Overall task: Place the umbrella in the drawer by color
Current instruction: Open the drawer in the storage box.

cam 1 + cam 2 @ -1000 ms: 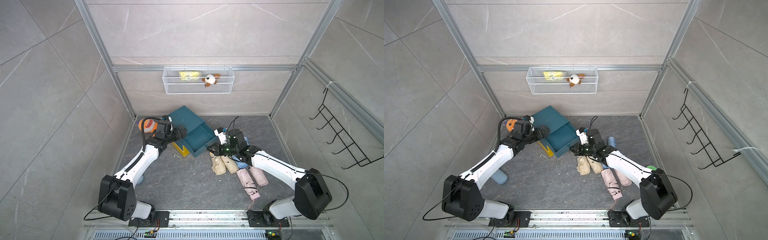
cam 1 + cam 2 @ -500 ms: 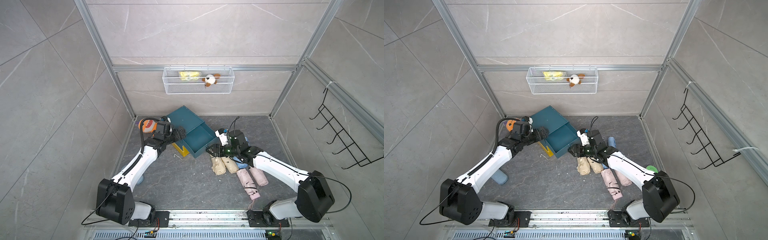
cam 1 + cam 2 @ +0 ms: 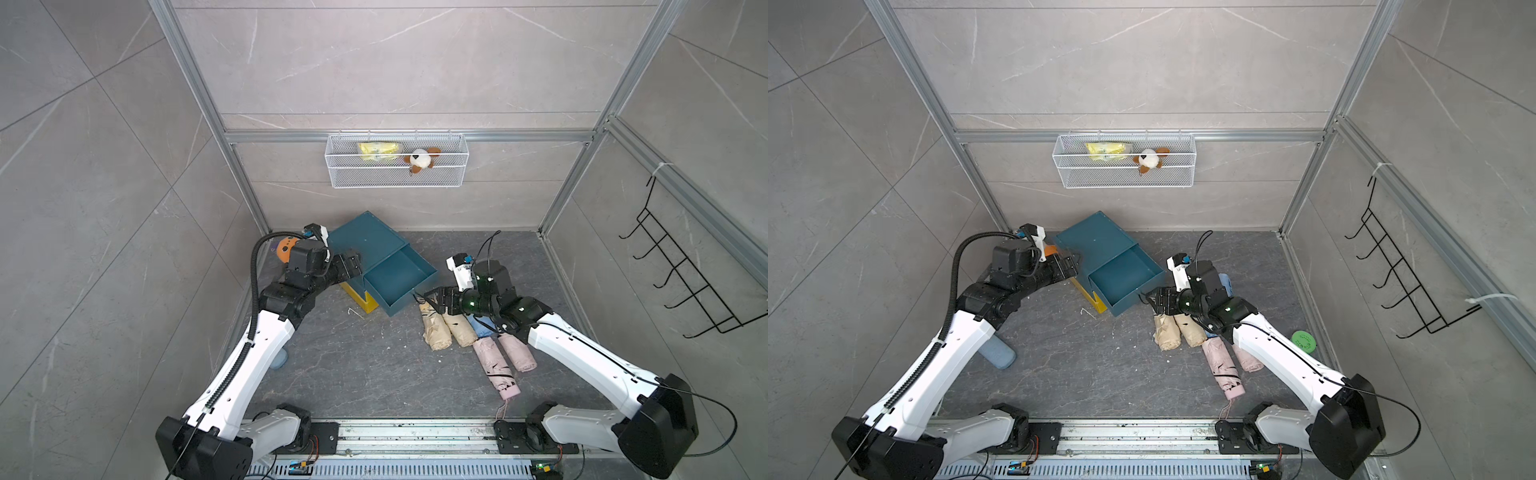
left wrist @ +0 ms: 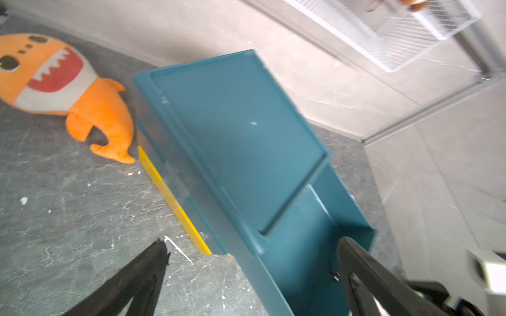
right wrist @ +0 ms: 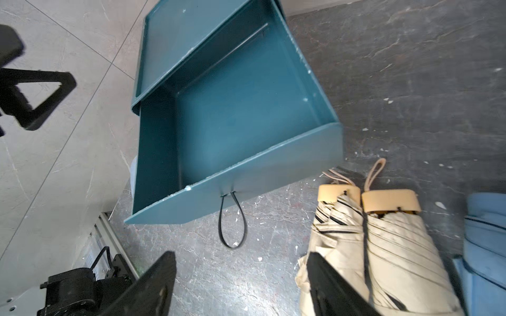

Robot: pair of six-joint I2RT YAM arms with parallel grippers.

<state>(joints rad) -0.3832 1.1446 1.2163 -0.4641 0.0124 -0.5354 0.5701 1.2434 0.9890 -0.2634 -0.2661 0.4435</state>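
Beige umbrellas, two in number, lie folded side by side on the floor. Their handles point toward the front of the teal drawer and lie just beside it. The drawer stands pulled out of its cabinet. A blue umbrella lies next to the beige pair. Two pink umbrellas lie beyond it, farther from the drawer. All of these are outside the drawer.

Right gripper: jaws spread, holding nothing. It hovers by the drawer front and the beige handles. In the wrist view one finger overlaps the nearer beige umbrella; contact cannot be determined. The black pull loop on the drawer front hangs free, just ahead of the fingertips.

Left gripper: jaws spread wide, empty. It is positioned at the cabinet's front corner, well apart from the umbrellas.
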